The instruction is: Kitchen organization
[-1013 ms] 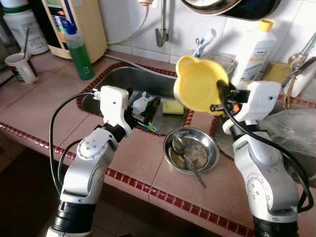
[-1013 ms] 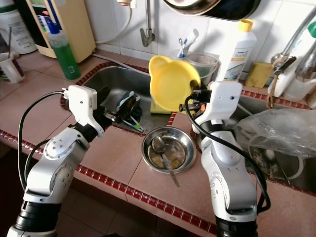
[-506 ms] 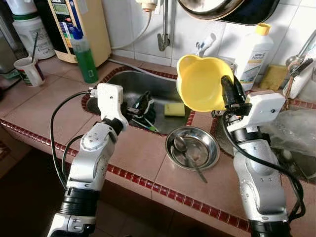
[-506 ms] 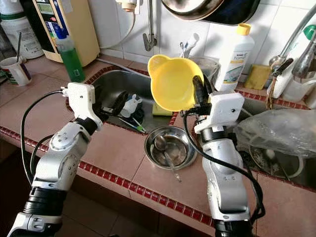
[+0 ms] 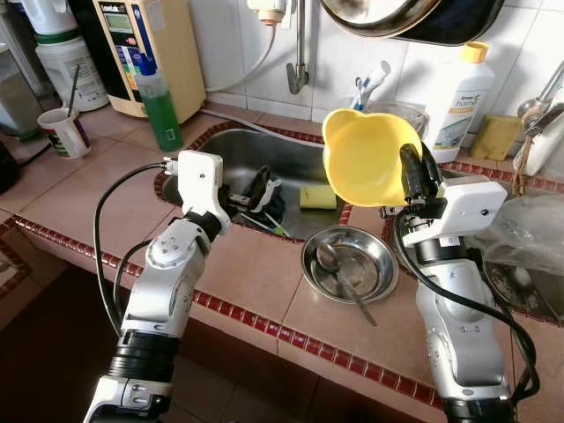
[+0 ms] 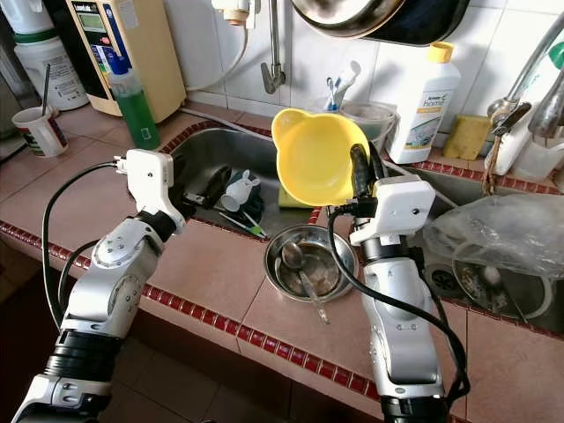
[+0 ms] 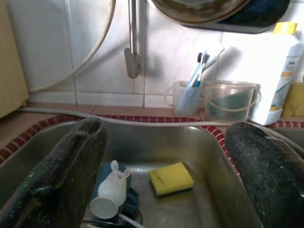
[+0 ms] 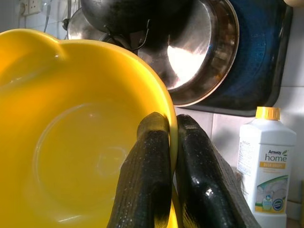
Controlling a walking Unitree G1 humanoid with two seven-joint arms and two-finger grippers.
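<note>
A yellow bowl point(image 5: 363, 159) with two small ears on its rim is held up on edge above the tiled counter, between the sink and a steel bowl. My right gripper point(image 5: 414, 176) is shut on the yellow bowl's rim, one finger inside and one outside, as the right wrist view shows point(image 8: 164, 180). My left gripper point(image 5: 264, 187) is open at the near edge of the steel sink point(image 5: 273, 145), empty. In the sink lie a small white rabbit-shaped cup point(image 7: 110, 194), a yellow sponge point(image 7: 171, 178) and some dark items.
A steel bowl point(image 5: 348, 264) with a spoon sits on the counter below the yellow bowl. A green bottle point(image 5: 161, 104), a mug point(image 5: 63, 132), a white detergent bottle point(image 5: 460, 88), a toothbrush cup point(image 7: 185, 97) and a plastic bag point(image 5: 529, 233) stand around. A pan point(image 5: 405, 13) hangs overhead.
The camera has shifted slightly. My right gripper has tipped more upright with the yellow bowl still in it. The left gripper stays at the sink's edge.
</note>
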